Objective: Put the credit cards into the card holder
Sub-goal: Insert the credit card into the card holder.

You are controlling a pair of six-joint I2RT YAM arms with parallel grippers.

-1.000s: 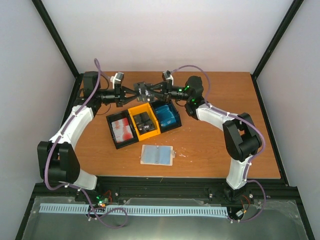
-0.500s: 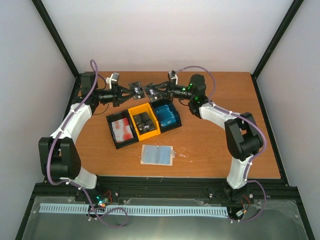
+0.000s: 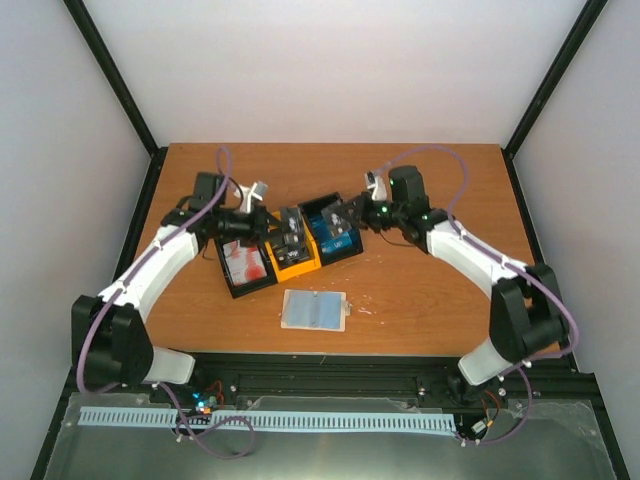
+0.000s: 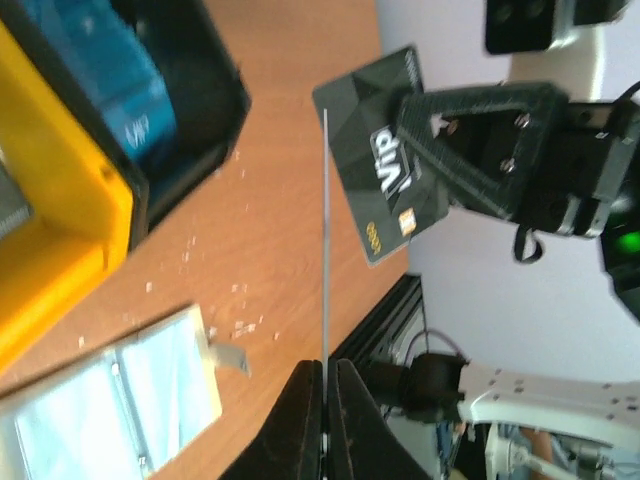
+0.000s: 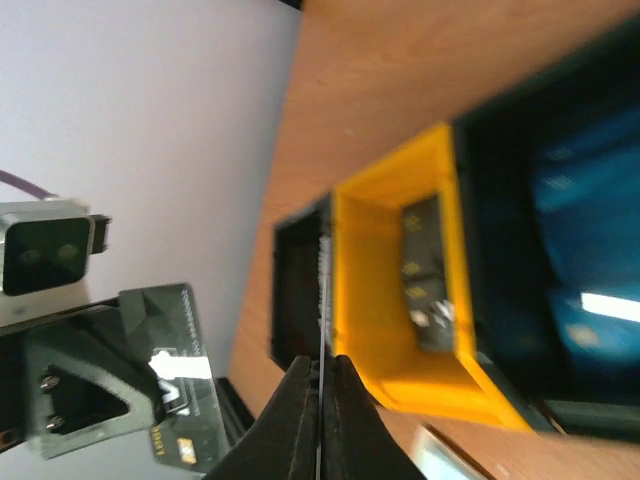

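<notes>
Two cards, one per arm, now parted and brought in over the tray

A second ago the grippers met tip to tip beyond the tray (image 3: 224, 268); they have since drawn apart and swung nearer, above its yellow and blue compartments. The left gripper (image 4: 323, 385) is clamped on a black card (image 4: 325, 230) seen edge-on, and the right gripper (image 5: 320, 375) is pinched on a black VIP card (image 4: 385, 165). The card holder (image 3: 314, 310) lies open on the table just near of the tray, no card in it yet. The split looks done, so each card seems ready to carry to a pocket.
</notes>
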